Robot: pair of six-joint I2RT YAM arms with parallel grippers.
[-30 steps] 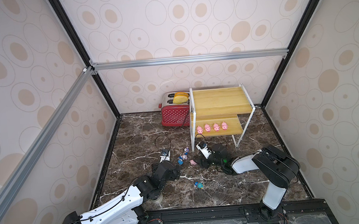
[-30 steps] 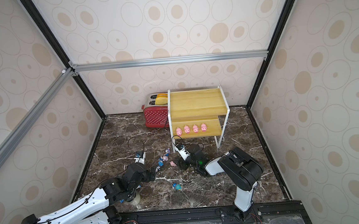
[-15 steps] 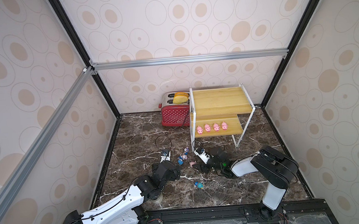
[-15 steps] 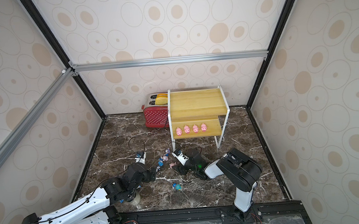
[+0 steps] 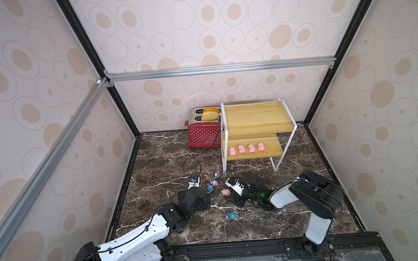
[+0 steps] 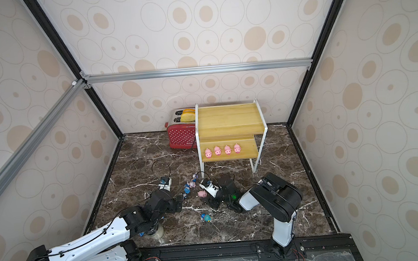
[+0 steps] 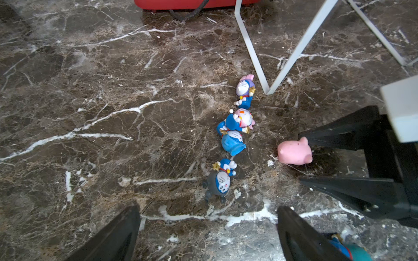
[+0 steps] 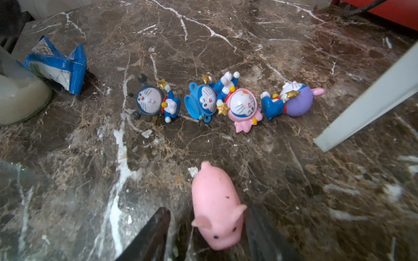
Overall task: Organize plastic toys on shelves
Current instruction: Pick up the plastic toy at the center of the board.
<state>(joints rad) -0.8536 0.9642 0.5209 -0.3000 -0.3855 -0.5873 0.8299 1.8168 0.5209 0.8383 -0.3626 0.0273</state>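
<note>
Loosely, the pink pig [image 8: 216, 203] lies between the right jaws.

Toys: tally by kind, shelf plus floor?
Pink pigs: 5 (4 on lower shelf, 1 on floor)
Cartoon figurines: 5 (4 in a row, 1 apart, all on floor)
Total: 10

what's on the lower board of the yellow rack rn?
Four pink pigs stand in a row on the lower board. Its rear part lies under the upper board, so whatever is back there is hidden from both top views.
</note>
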